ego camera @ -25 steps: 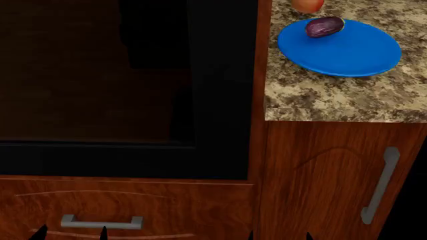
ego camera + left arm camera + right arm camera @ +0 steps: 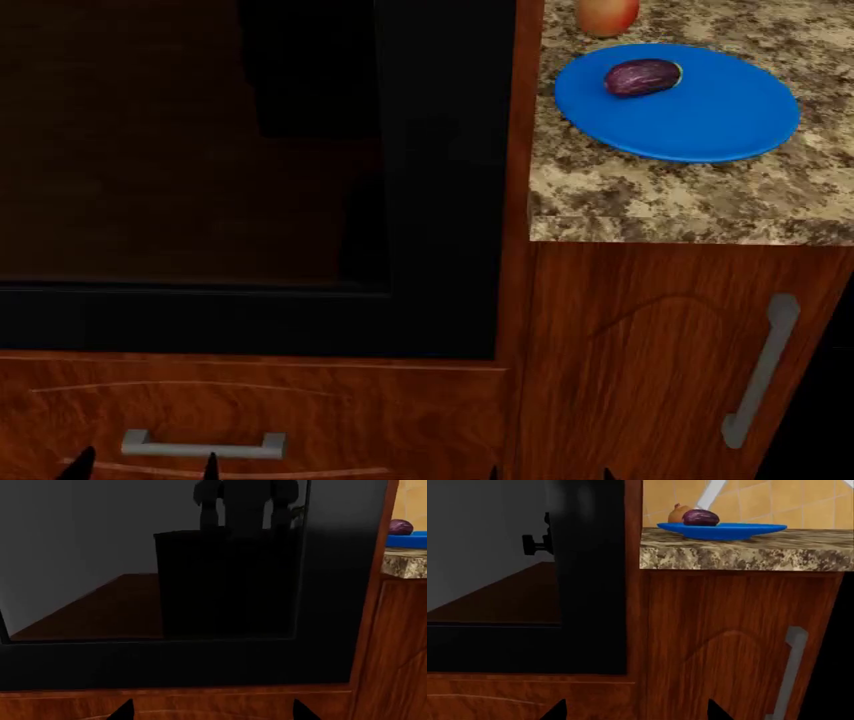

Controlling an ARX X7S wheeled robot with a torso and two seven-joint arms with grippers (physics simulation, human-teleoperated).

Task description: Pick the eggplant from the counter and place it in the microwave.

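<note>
The dark-purple eggplant lies on a round blue plate on the speckled stone counter, at the upper right of the head view. It also shows in the right wrist view and at the edge of the left wrist view. My left gripper and right gripper are low, in front of the wooden cabinets, far below the counter. Only their dark fingertips show, spread apart with nothing between them. No microwave interior is seen.
A large black glass oven door fills the left. A drawer with a metal handle sits below it. A cabinet door with a vertical handle stands under the counter. A red-yellow fruit lies behind the plate.
The head view has not shifted, but the plate, eggplant and fruit sit a little lower in the picture. The right gripper's fingertips show slightly lower and further left.
</note>
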